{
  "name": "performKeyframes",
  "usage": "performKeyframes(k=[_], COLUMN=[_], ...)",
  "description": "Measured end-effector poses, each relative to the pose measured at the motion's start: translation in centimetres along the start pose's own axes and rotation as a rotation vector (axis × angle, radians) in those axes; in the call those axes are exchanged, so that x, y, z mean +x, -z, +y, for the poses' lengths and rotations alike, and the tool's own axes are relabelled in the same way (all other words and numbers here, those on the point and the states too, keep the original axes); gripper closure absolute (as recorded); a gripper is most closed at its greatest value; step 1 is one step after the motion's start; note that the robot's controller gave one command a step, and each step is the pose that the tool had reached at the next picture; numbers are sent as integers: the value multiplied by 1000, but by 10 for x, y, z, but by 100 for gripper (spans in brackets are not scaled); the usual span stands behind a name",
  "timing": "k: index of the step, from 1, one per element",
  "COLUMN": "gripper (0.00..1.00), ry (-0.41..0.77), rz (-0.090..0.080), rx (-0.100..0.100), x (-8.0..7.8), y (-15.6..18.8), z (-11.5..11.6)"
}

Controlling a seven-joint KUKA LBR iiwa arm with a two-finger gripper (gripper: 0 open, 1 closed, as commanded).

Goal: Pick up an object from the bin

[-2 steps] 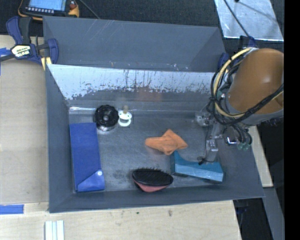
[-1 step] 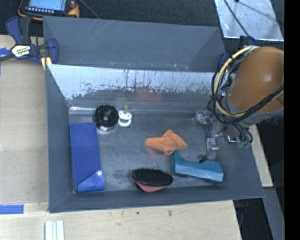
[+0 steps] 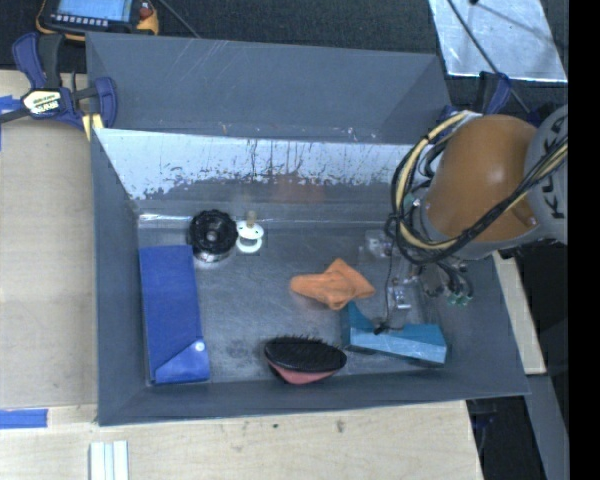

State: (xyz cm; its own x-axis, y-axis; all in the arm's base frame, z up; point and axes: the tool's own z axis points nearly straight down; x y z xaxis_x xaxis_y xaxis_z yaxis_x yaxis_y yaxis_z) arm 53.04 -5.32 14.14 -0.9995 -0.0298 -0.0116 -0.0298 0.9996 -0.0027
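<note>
My gripper point(image 3: 392, 320) reaches down into the right part of the bin, its tip right at the top edge of a flat teal-blue block point(image 3: 405, 343) that lies near the front right. Whether the fingers touch the block I cannot tell. A crumpled orange cloth point(image 3: 330, 284) lies just left of the gripper. A black-bristled brush with a pink body point(image 3: 303, 358) rests at the front, left of the block.
A long blue box point(image 3: 172, 313) lies along the left side of the bin floor. At the back left sit a black round knob point(image 3: 211, 234) and a small white ring-shaped piece point(image 3: 249, 236). The arm's orange cover and cables hang over the bin's right wall.
</note>
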Motion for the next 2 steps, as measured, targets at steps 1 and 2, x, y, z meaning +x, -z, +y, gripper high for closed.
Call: performKeyframes(k=[1,2], gripper=[0,100], ry=[133,258], rz=[11,4], rx=[0,-6], x=[6,3], y=[-58,-70], z=[39,40])
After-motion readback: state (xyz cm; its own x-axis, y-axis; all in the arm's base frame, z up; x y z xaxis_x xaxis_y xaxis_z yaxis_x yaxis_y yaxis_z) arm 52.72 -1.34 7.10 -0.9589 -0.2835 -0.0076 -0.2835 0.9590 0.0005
